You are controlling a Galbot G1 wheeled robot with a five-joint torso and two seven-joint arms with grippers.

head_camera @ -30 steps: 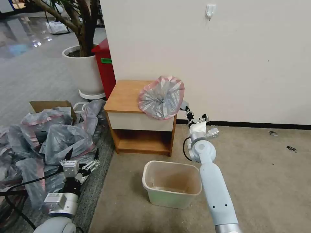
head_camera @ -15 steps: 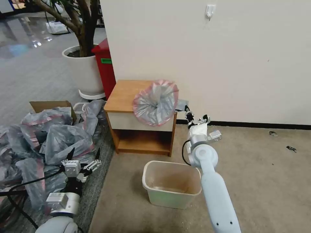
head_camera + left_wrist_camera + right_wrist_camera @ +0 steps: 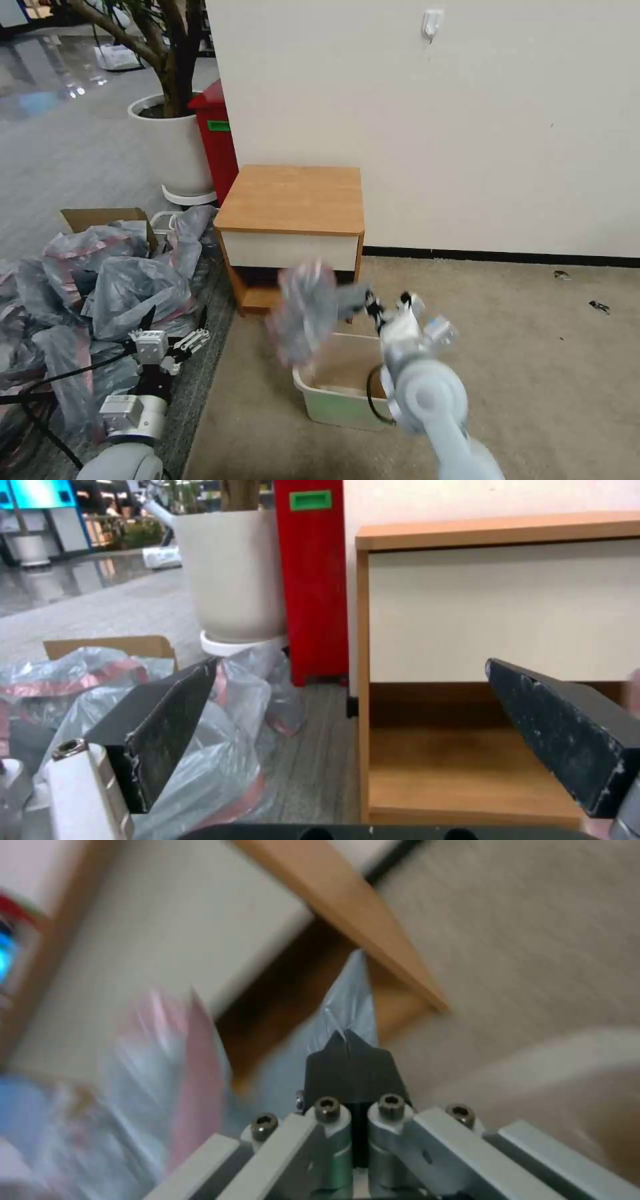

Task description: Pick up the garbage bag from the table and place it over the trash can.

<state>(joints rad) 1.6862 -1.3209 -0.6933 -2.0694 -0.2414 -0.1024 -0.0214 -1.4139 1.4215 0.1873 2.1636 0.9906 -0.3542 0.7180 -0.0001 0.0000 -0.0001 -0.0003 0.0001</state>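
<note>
Since half a second ago the garbage bag (image 3: 307, 313) has left the bench (image 3: 293, 200) top and dropped low, in front of the bench's open shelf. It hangs above the left rim of the trash can (image 3: 327, 393), blurred. Long axis roughly horizontal: gathered tail toward the right pincer (image 3: 370, 308), flared mouth to the robot's left. Right pincer's fingers are clamped together on the tail. Left pincer (image 3: 170, 319) hovers spread apart beside the heap of bags (image 3: 100, 287).

Trash can (image 3: 333, 400) on floor before table (image 3: 293, 200) (bag heap (image 3: 113, 287) left).
</note>
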